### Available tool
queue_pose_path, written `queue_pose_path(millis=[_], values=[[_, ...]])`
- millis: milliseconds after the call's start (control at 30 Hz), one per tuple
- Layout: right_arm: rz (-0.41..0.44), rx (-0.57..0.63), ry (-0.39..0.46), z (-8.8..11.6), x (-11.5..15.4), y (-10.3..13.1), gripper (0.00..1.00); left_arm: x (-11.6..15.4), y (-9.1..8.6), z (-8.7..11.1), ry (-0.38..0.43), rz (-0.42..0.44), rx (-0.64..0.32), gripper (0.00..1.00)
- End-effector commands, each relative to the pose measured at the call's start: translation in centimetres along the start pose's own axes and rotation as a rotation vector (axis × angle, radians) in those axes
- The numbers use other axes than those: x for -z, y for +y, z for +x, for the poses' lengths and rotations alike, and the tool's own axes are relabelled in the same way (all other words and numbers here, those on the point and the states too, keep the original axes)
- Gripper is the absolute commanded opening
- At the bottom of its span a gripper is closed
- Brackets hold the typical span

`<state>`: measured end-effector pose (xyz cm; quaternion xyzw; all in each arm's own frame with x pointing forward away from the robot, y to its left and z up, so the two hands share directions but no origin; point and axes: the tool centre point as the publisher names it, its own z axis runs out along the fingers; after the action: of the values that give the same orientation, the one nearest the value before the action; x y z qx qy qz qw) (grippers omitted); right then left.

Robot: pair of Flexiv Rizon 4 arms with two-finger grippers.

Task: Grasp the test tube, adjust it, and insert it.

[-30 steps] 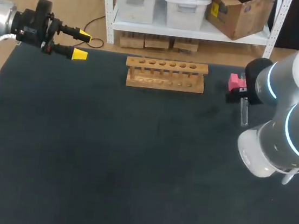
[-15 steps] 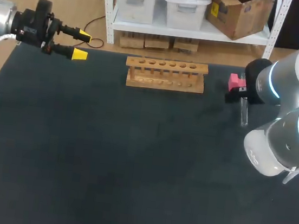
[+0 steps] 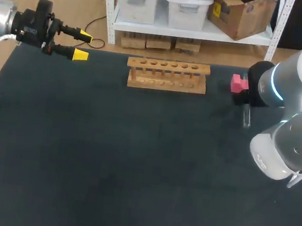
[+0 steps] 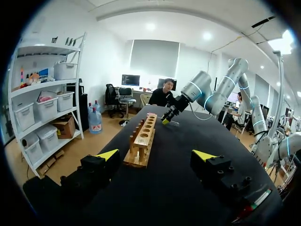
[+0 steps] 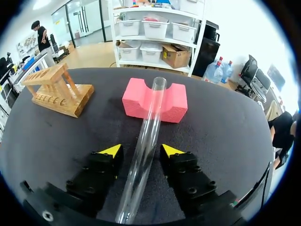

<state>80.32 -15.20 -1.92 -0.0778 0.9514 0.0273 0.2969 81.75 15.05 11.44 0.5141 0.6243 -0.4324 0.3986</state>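
The test tube (image 3: 246, 116) is found lying on the dark bench (image 3: 134, 160) at its right side, well apart from the wooden rack (image 3: 167, 75), which stands upright near the far edge at the middle. In the right wrist view the test tube (image 5: 146, 136) is seen as a clear glass tube running from between the right jaws forward to a pink foam block (image 5: 155, 101), with its open end laid in the notch of that block. The right jaws are spread, the yellow fingertips (image 5: 113, 150) being set one on each side of the tube. A narrow strip of bench appears to be left between each tip and the glass, though contact lower down cannot be ruled out from this angle. In the head view the right jaws are hidden beneath the right arm (image 3: 293, 119), which comes in just beside the pink foam block (image 3: 236, 82). The rack (image 5: 59, 92) is seen beyond and to one side of the block, apart from it, with a row of holes in its top rail. The left arm (image 3: 3, 17) is placed at the far left corner of the bench, and the left jaws are spread wide with nothing held between them. In the left wrist view the rack (image 4: 142, 141) is seen ahead of the left jaws, well apart.
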Motion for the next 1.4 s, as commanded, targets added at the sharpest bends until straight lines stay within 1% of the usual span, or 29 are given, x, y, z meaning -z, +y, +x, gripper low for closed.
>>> queue_pose_path(millis=[33,133,267,400,533,633,700,733,867,933,1200,1400], values=[[0.007,-0.002,0.004,0.0,0.2,0.1,0.47,0.0,0.0,0.1,-0.002,-0.001,-0.002,1.00],[0.012,-0.003,0.003,0.0,0.5,0.1,0.48,0.0,0.0,0.1,-0.002,-0.001,-0.002,1.00],[0.015,-0.005,0.007,0.1,0.6,0.0,0.46,0.0,0.0,0.1,-0.002,-0.001,-0.002,1.00],[0.019,-0.008,0.013,0.2,0.6,0.0,0.40,0.0,0.0,0.1,-0.002,-0.001,-0.002,1.00],[0.021,-0.010,0.019,0.3,0.6,-0.1,0.33,0.0,0.0,0.1,-0.002,-0.001,-0.002,1.00],[0.024,-0.009,0.022,0.3,0.6,0.0,0.23,0.0,0.0,0.1,-0.002,-0.001,-0.002,1.00],[0.029,-0.006,0.026,0.3,0.7,0.0,0.22,0.0,0.0,0.1,-0.002,-0.001,-0.002,1.00],[0.030,-0.006,0.026,0.3,0.7,0.0,0.20,0.0,0.0,0.1,-0.002,-0.001,-0.002,1.00],[0.038,-0.012,0.031,0.4,0.9,0.1,0.04,0.0,0.0,0.1,-0.002,-0.001,-0.002,1.00],[0.046,-0.019,0.034,0.4,1.0,0.1,0.00,0.0,0.0,0.1,-0.002,-0.001,-0.002,1.00],[0.090,-0.079,0.024,0.4,2.1,0.1,0.00,0.0,0.0,0.1,-0.002,-0.001,-0.002,1.00],[0.106,-0.116,-0.008,-0.1,4.0,0.8,0.00,0.0,0.0,0.1,-0.002,-0.001,-0.002,1.00]])
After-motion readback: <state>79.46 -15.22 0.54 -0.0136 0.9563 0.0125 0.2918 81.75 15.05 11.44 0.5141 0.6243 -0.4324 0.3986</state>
